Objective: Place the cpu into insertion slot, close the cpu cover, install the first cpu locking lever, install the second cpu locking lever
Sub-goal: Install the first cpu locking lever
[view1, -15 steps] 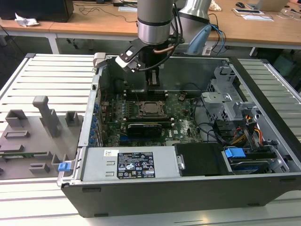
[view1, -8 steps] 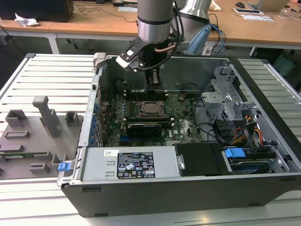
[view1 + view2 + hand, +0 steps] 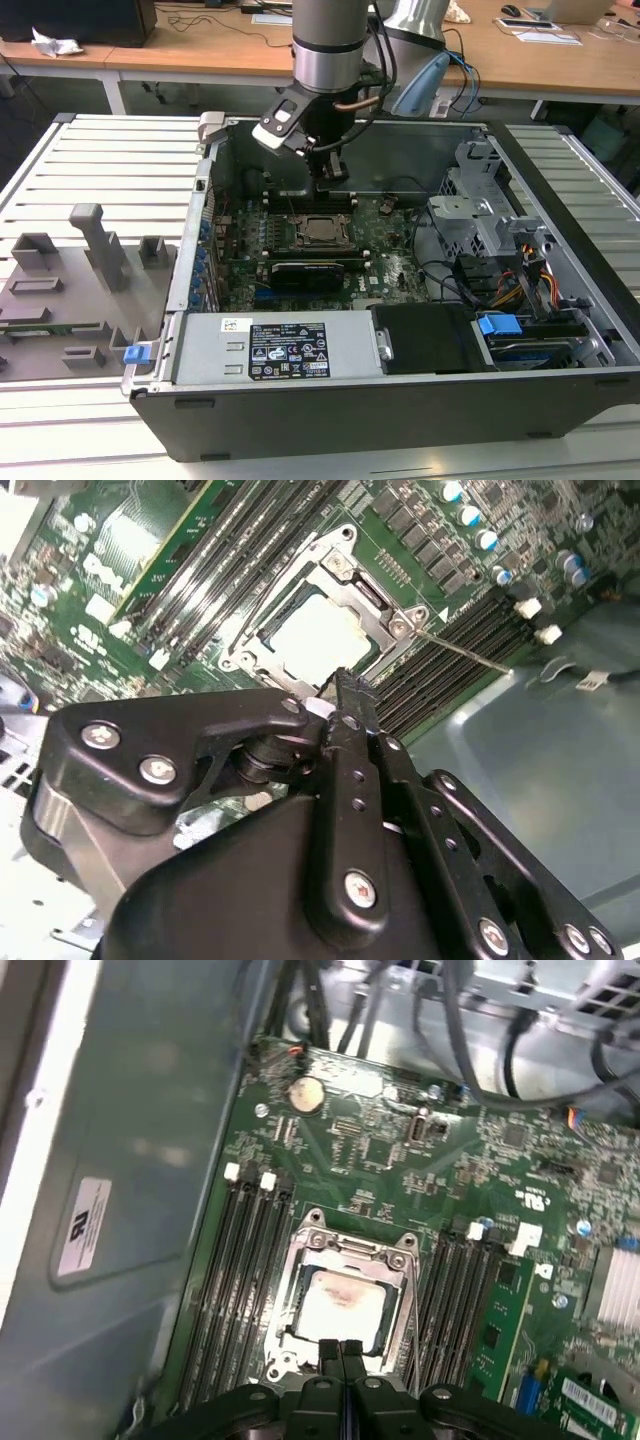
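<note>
Fingertips (image 3: 328, 1355) pressed together on nothing, my hand (image 3: 332, 175) hangs at twelve o'clock of the cpu (image 3: 322, 230) in the exterior view. Its black housing (image 3: 250, 880) cuts off the near edge of the insertion slot (image 3: 312, 1220) in both wrist views. The cpu lies in that slot, cpu cover (image 3: 285, 590) framing it, between memory slots (image 3: 245, 1260).

Pale silver-beige cpu (image 3: 340, 1305), silver-grey cpu cover (image 3: 350, 1248), green circuit board (image 3: 400, 1160), black fingers (image 3: 327, 1352).
</note>
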Tool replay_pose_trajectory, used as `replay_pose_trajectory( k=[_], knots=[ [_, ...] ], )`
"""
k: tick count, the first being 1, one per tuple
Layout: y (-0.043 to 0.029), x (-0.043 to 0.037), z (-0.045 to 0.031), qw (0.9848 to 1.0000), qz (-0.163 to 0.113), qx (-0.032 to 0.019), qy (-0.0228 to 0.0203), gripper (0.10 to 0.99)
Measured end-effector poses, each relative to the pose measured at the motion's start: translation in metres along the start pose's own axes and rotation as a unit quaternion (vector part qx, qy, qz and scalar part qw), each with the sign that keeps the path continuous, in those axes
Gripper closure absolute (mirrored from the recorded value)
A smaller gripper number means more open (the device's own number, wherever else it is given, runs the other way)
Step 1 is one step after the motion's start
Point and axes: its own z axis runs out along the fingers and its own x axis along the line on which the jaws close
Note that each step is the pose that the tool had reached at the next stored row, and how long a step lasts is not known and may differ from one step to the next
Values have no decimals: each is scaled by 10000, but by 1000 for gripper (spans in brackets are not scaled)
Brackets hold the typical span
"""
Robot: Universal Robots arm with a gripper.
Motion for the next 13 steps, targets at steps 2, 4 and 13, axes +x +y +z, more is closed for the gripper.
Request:
replay_pose_trajectory(
  k=[2,4,13],
  knots=[
    [0,0,0,9998,-183,3,7,980],
    [0,0,0,9992,-397,7,15,980],
    [0,0,1,9934,-1150,20,44,980]
  ],
)
